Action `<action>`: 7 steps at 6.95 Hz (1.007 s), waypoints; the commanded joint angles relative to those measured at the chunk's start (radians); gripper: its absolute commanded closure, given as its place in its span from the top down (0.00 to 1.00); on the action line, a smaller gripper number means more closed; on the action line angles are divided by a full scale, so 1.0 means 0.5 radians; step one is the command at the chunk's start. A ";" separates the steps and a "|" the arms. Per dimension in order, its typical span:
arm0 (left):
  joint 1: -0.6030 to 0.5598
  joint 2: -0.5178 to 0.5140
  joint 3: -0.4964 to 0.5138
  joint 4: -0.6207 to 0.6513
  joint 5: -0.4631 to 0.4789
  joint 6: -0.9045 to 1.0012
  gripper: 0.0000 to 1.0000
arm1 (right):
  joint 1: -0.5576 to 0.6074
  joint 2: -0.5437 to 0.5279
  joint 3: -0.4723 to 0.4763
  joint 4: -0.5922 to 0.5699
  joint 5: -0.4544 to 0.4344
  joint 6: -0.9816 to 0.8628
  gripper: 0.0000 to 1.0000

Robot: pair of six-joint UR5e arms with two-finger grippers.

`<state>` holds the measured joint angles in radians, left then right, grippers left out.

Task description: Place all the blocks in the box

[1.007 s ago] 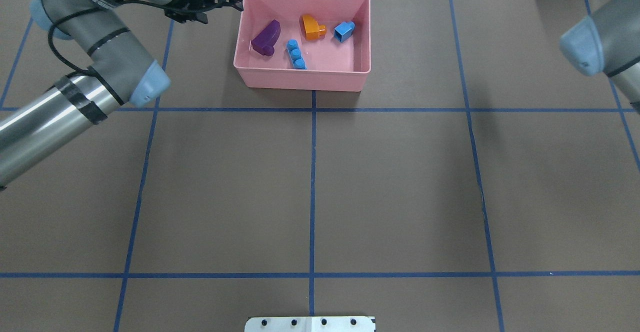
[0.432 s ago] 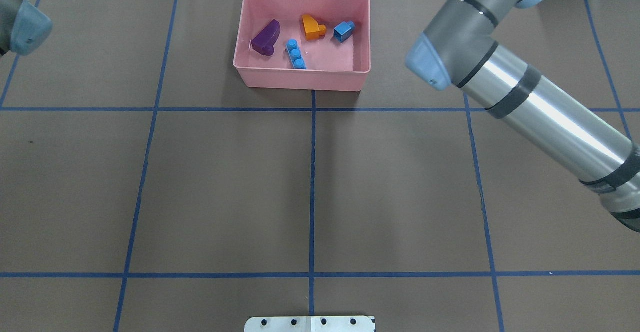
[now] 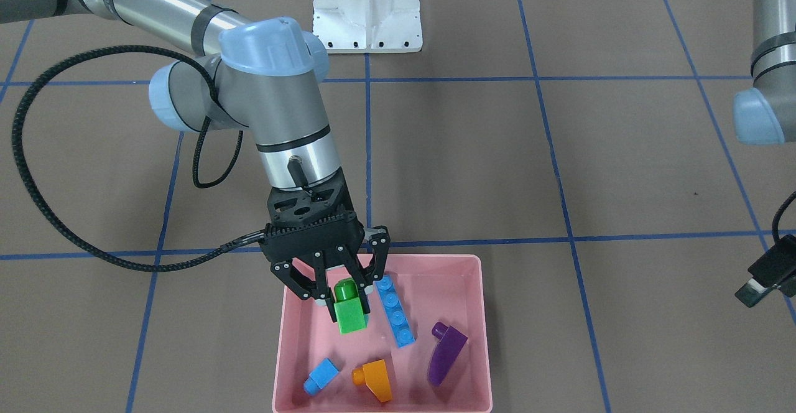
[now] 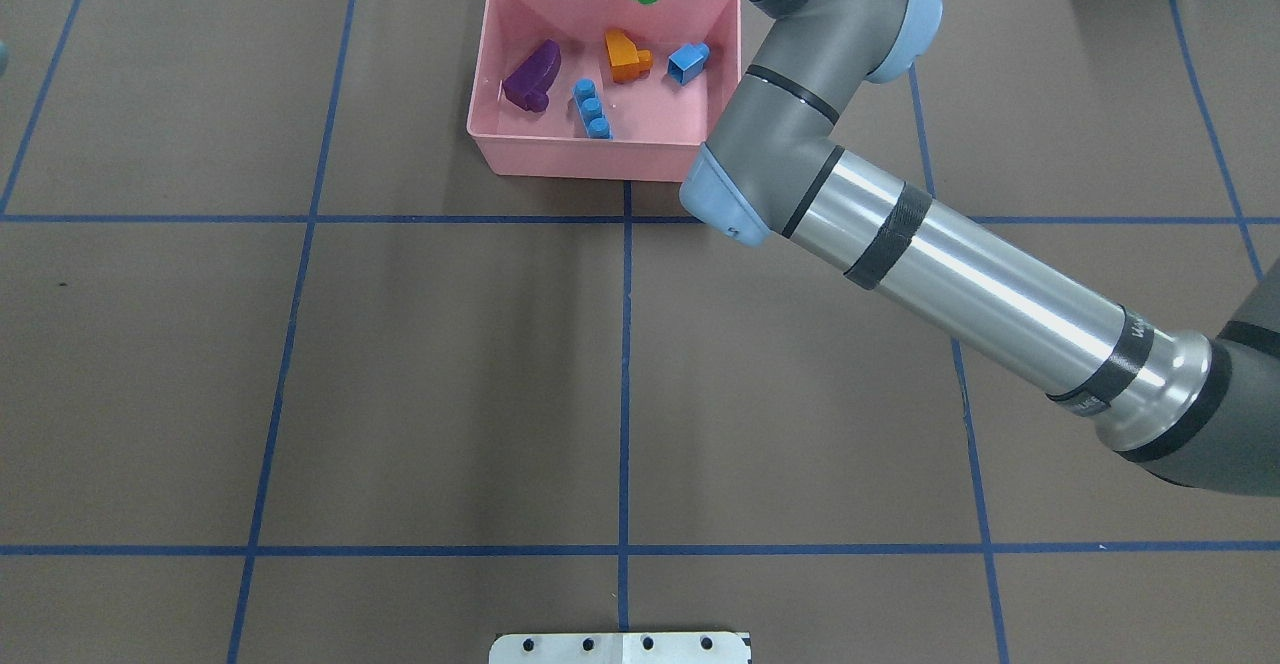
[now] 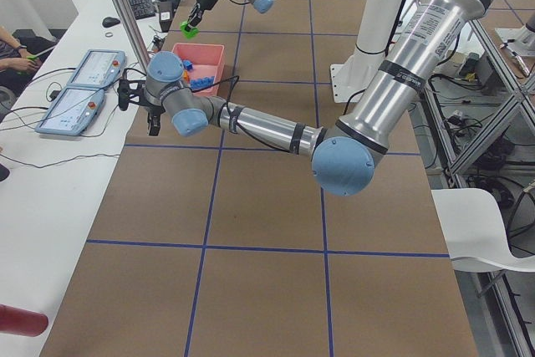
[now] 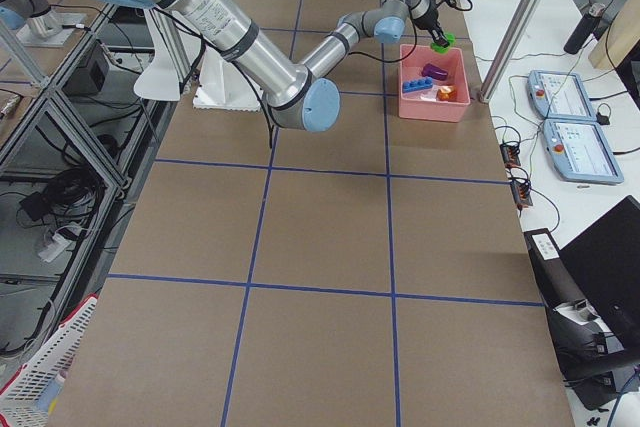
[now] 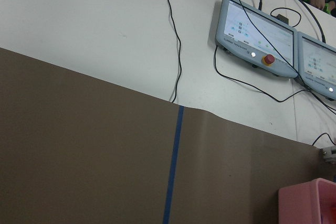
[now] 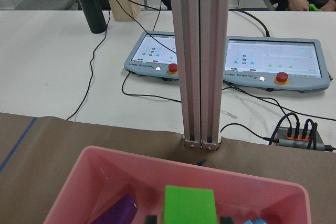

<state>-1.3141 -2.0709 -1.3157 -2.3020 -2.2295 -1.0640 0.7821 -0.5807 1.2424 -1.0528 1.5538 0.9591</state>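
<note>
My right pincer [image 3: 347,306] grips the green block [image 3: 350,318] just over the pink box [image 3: 429,257] holding the other four blocks [image 3: 393,313]; this looks like the last drop, needing only that I open.

A: What colour is the box [image 3: 463,288]?
B: Plain pink. There's an orange brick [image 3: 375,379], a purple brick [image 3: 446,352], a long blue brick [image 3: 393,311] and a tiny blue brick [image 3: 321,375].
A: And the rest?
B: The green brick [image 3: 350,316] is bright green, and the right gripper [image 3: 348,306] is black. The table [image 3: 559,152] is brown, gridded with blue lines [image 3: 535,79].
</note>
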 commanded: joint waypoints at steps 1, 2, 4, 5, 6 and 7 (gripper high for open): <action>-0.007 0.040 -0.001 -0.001 0.001 0.045 1.00 | -0.003 0.051 -0.098 0.025 0.003 0.015 0.99; -0.032 0.079 -0.001 0.005 0.001 0.191 1.00 | 0.028 0.099 -0.101 -0.020 0.101 -0.001 1.00; -0.084 0.254 -0.001 0.023 -0.005 0.531 1.00 | 0.202 0.079 0.076 -0.414 0.630 -0.052 1.00; -0.136 0.325 -0.025 0.106 -0.017 0.727 1.00 | 0.297 0.039 0.277 -0.881 0.796 -0.259 1.00; -0.166 0.422 -0.038 0.146 -0.017 0.963 1.00 | 0.328 -0.077 0.532 -1.320 0.807 -0.526 1.00; -0.206 0.527 -0.038 0.222 -0.014 1.226 1.00 | 0.377 -0.281 0.738 -1.510 0.792 -0.738 1.00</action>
<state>-1.3938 -1.8684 -1.3312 -2.2312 -2.2369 -0.6030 0.9397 -0.6212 1.4769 -1.6326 1.9393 0.7272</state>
